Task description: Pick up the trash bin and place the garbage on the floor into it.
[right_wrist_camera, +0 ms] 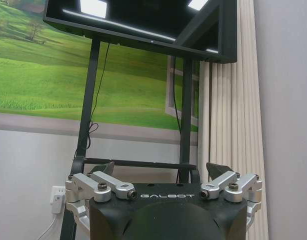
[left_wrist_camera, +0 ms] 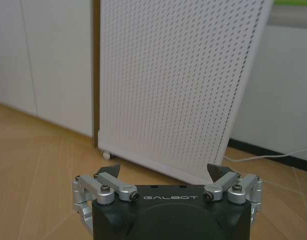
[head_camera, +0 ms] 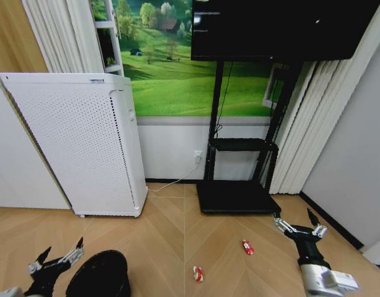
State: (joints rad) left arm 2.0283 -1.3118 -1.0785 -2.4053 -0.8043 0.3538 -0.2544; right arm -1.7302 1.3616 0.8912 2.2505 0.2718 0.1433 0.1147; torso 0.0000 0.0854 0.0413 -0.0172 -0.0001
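the robot is standing at the very start of the job, with nothing picked up yet. the left claw (head_camera: 56, 258) is hanging spread wide just beside the trash bin (head_camera: 98, 274) on the floor, empty. the right claw (head_camera: 301, 226) is also spread and empty, near the monitor stand (head_camera: 238, 196). two red-and-white garbage pieces (head_camera: 247, 247) are lying on the floor between them. next, the left claw likely needs to come over the bin's rim.

Wood floor (head_camera: 171, 235): bin (head_camera: 98, 275), wrappers (head_camera: 198, 273).
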